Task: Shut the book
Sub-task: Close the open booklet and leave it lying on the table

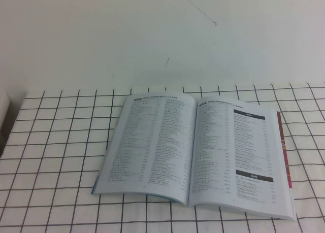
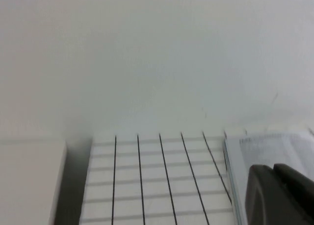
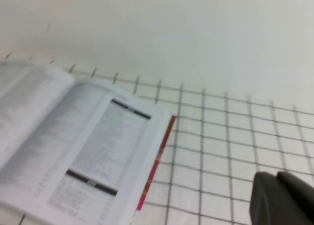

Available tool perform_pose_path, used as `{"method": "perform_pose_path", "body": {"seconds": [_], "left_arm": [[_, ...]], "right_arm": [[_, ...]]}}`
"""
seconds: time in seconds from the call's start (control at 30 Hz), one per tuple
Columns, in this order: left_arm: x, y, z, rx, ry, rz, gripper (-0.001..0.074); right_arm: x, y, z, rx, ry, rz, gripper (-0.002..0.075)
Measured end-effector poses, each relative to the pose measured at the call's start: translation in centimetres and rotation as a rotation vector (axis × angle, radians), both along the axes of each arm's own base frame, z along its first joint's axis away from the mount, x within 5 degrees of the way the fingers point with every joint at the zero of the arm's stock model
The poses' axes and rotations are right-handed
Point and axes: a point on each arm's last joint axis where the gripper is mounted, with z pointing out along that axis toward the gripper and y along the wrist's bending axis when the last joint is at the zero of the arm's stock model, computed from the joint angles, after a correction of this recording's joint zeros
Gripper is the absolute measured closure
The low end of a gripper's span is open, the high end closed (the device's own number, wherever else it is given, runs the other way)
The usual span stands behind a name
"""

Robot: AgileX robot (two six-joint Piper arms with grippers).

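Observation:
An open book (image 1: 195,152) lies flat on the checked tablecloth (image 1: 51,157), right of the table's middle, both white text pages facing up. A red cover edge (image 1: 285,152) sticks out past its right page. Neither gripper shows in the high view. In the left wrist view my left gripper (image 2: 273,170) is held back from the book, only lining up with its left page, its dark fingers pressed together with nothing between them. My right gripper (image 3: 275,176) hangs over bare cloth to the right of the book (image 3: 73,137), also shut and holding nothing.
A white wall (image 1: 162,35) rises just behind the table. A white box (image 2: 29,181) stands at the table's left edge, beyond a dark gap. Checked cloth (image 3: 221,127) stretches to the right of the book's red cover edge (image 3: 156,161).

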Motion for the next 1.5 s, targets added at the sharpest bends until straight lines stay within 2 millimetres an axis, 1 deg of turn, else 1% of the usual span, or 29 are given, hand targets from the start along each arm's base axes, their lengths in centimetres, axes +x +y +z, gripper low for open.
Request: {"method": "perform_pose_path", "body": {"seconds": [0.1,0.17,0.23,0.33,0.43,0.53,0.63,0.7,0.77,0.9,1.0,1.1,1.17,1.27,1.37,1.5], "left_arm": [[1.4,-0.3,0.0,0.011,0.158,-0.019,0.0738],[2.8,-0.7,-0.4,-0.006,0.242,-0.044,0.0738],[4.0,-1.0,-0.9,-0.042,0.281,-0.055,0.0738],[6.1,-1.4,-1.8,-0.12,0.339,-0.064,0.0738],[8.0,-2.0,-2.6,-0.188,0.406,-0.081,0.0738],[9.7,-2.6,-2.8,-0.213,0.453,-0.122,0.0738],[11.5,-3.4,-2.8,-0.205,0.491,-0.192,0.0738],[12.8,-4.1,-2.8,-0.208,0.519,-0.258,0.0738],[14.1,-4.7,-2.9,-0.223,0.541,-0.318,0.0738],[16.9,-5.9,-3.4,-0.228,0.593,-0.424,0.0738],[18.9,-6.3,-4.5,-0.209,0.639,-0.459,0.0738],[20.4,-6.5,-5.1,-0.196,0.659,-0.467,0.0738],[21.2,-6.5,-5.5,-0.207,0.671,-0.463,0.0738],[22.1,-6.5,-6.0,-0.222,0.672,-0.437,0.0738],[23.0,-6.2,-7.0,-0.232,0.684,-0.383,0.0738],[24.3,-6.0,-9.2,-0.23,0.728,-0.336,0.0738]], "right_arm": [[2.6,0.9,0.3,-0.028,0.114,0.132,0.0729],[4.5,1.6,0.3,-0.017,0.174,0.214,0.0729],[6.7,2.2,0.1,-0.003,0.224,0.294,0.0729],[9.7,2.9,-1.1,0.011,0.273,0.395,0.0729],[12.8,3.5,-3.0,0.039,0.305,0.473,0.0729],[15.7,3.9,-5.6,0.072,0.367,0.532,0.0729],[18.1,4.4,-8.4,0.11,0.419,0.568,0.0729],[19.3,5.1,-9.7,0.106,0.425,0.586,0.0729],[20.3,6.1,-11.0,0.099,0.44,0.605,0.0729],[22.6,9.5,-13.2,0.06,0.47,0.668,0.0729],[24.5,12.0,-14.7,0.03,0.478,0.696,0.0729],[26.4,13.7,-16.3,0.02,0.491,0.708,0.0729],[27.6,14.4,-17.4,0.017,0.501,0.71,0.0729],[28.8,14.7,-19.7,0.018,0.542,0.698,0.0729],[29.4,14.8,-21.6,0.013,0.575,0.679,0.0729],[29.7,14.8,-23.0,0.019,0.602,0.664,0.0729]]}}
